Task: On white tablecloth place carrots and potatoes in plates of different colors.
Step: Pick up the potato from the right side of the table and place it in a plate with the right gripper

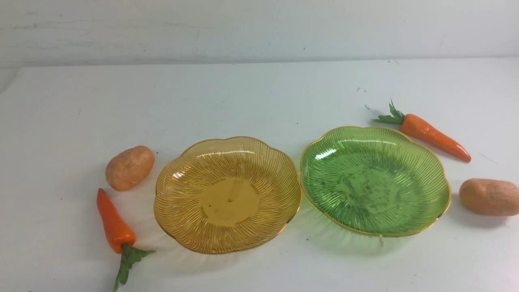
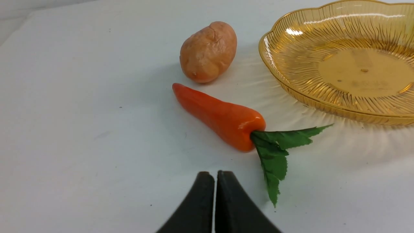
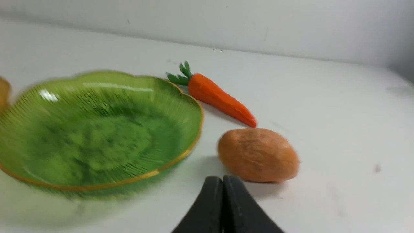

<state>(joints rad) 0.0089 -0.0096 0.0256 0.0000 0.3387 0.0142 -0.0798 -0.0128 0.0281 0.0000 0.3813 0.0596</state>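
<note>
Amber plate (image 1: 227,194) and green plate (image 1: 375,180) empty on white tablecloth (image 1: 259,93), rims seemingly touching; carrots (image 1: 114,221) and potatoes (image 1: 129,167) loose alongside; left gripper (image 2: 215,176), right gripper (image 3: 222,179) closed, empty; likely risk: glossy tapered carrot squirting from pinch, kinds mixed.

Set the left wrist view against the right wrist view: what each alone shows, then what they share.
Left wrist only: shut left gripper, stubby carrot, left potato. Right wrist only: shut right gripper, green plate, long carrot, right potato. Shared: white tablecloth; amber plate, a mere blurred sliver in the right wrist view.
</note>
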